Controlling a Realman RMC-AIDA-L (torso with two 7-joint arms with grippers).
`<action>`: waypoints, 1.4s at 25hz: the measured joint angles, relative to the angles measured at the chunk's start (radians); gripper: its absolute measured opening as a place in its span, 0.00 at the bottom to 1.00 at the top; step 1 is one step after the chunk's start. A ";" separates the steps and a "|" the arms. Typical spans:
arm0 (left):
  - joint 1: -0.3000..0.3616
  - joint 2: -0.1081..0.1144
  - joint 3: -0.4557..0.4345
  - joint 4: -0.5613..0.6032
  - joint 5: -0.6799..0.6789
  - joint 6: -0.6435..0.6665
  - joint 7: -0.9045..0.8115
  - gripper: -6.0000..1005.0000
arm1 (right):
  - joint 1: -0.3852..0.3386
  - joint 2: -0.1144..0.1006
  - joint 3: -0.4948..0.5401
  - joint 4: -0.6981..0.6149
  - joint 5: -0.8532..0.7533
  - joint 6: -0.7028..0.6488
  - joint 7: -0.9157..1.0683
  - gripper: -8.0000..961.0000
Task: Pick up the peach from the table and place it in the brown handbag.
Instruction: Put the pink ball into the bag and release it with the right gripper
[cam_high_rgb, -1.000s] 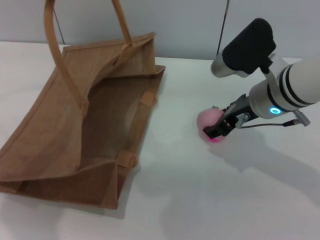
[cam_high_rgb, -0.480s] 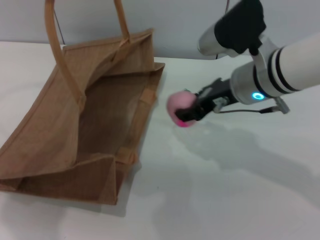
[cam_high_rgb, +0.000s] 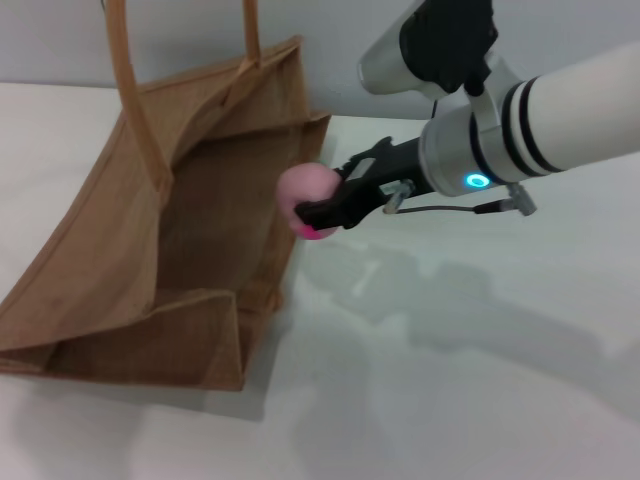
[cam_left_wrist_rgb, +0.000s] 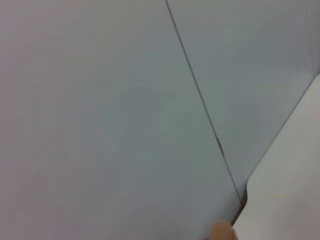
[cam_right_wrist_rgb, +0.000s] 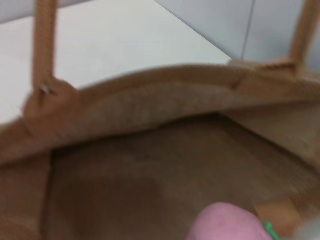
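My right gripper (cam_high_rgb: 318, 212) is shut on the pale-pink peach (cam_high_rgb: 304, 194) and holds it in the air at the right rim of the brown handbag (cam_high_rgb: 150, 240), above the white table (cam_high_rgb: 450, 380). The bag stands open with its handles up. In the right wrist view the peach (cam_right_wrist_rgb: 225, 223) sits close to the camera, and the bag's open inside (cam_right_wrist_rgb: 150, 165) fills the picture behind it. The left gripper is out of view; its wrist view shows mostly a grey wall.
The bag's near handle (cam_high_rgb: 130, 90) arches high over the opening at the left. The bag's right wall (cam_high_rgb: 290, 150) is right beside the peach. A grey wall (cam_high_rgb: 330, 50) runs behind the table. The table spreads bare to the right of the bag.
My right gripper has lifted the peach off the table and carried it left, from beside the bag to the bag's right rim.
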 joint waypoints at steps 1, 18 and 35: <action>0.000 0.000 0.005 0.000 -0.004 0.001 -0.002 0.11 | 0.000 0.000 -0.004 0.004 0.019 -0.007 -0.015 0.59; 0.008 -0.007 0.190 -0.007 -0.048 0.056 -0.086 0.11 | 0.011 0.000 -0.034 0.102 0.129 -0.080 -0.133 0.58; -0.001 -0.005 0.248 -0.001 -0.075 0.090 -0.118 0.11 | 0.037 0.002 -0.045 0.152 0.229 -0.134 -0.222 0.57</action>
